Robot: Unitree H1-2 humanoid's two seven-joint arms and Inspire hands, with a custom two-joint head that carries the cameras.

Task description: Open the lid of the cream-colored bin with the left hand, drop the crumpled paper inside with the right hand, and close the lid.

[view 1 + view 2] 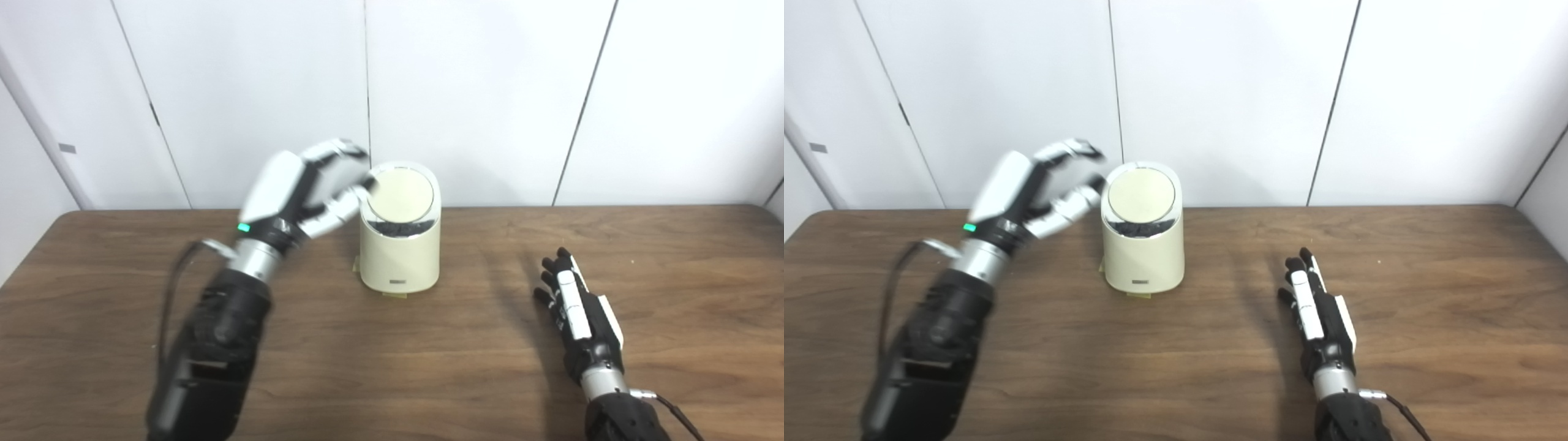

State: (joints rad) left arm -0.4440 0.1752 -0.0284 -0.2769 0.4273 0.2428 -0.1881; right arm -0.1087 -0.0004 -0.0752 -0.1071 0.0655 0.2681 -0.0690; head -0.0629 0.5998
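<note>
The cream-colored bin [399, 260] stands upright at the back middle of the wooden table [392, 373]. Its round lid [401, 195] tilts toward me inside a shiny ring, and a dark strip shows along the lid's lower edge. My left hand [300, 190] is raised at the bin's upper left, partly open, its curled fingertips [361, 184] at the lid's left rim; I cannot tell whether they touch it. Above the table to the bin's right hovers my right hand [572, 300], open and holding nothing. No crumpled paper is in view.
White wall panels [1225, 92] rise right behind the table's back edge, close behind the bin. A small tab sticks out from under the bin's front [395, 294].
</note>
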